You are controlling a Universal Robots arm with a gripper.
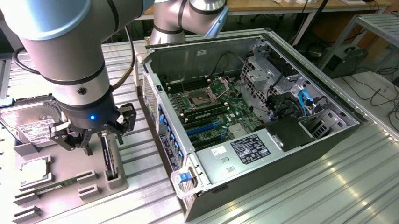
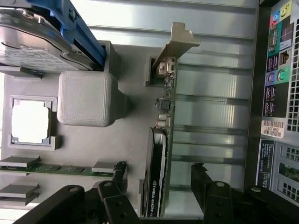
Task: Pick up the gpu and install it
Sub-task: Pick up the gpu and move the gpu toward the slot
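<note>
Robot arm's gripper (image 1: 95, 136) hangs with its jaws wide apart, holding nothing, over a gray parts tray (image 1: 65, 161) at eight o'clock in the exterior view. The gpu (image 1: 111, 161) stands on edge in a tray slot, between the fingers (image 2: 202, 184), untouched. An open computer case (image 1: 187, 53) sits at the tray's three o'clock.

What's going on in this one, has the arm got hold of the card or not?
A single robot arm hangs over the grey parts tray. Its gripper is open, with a finger on either side of the gpu, which stands on edge in its slot in the tray. The jaws have not closed on it, so the card is not yet picked up. The open computer case lies beside the tray, on the exterior view's right.
</note>
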